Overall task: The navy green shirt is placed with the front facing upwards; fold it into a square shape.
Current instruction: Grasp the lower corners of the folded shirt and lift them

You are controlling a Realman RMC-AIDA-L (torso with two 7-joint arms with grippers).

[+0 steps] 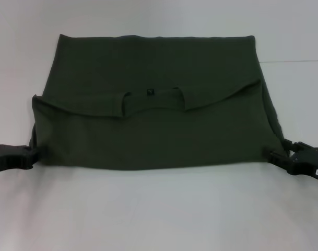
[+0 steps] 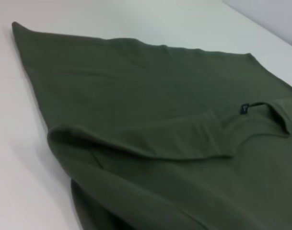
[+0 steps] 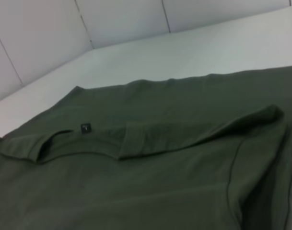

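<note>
The navy green shirt [image 1: 148,136] lies spread across the white table, its plain side up and no lettering showing. Its near half is doubled over, so the collar with a small black tag [image 1: 150,91] and both folded-in sleeves face the far edge. My left gripper [image 1: 36,152] pinches the near left corner of the fold, and my right gripper [image 1: 276,156] is open at the near right corner. The cloth at both corners stands slightly off the table. The left wrist view shows the shirt [image 2: 150,96] and its tag [image 2: 244,109]. The right wrist view also shows the shirt [image 3: 160,167].
The white table [image 1: 159,214] runs bare in front of the shirt and beside it. A pale panelled wall [image 3: 50,33] rises behind the table's far edge in the right wrist view.
</note>
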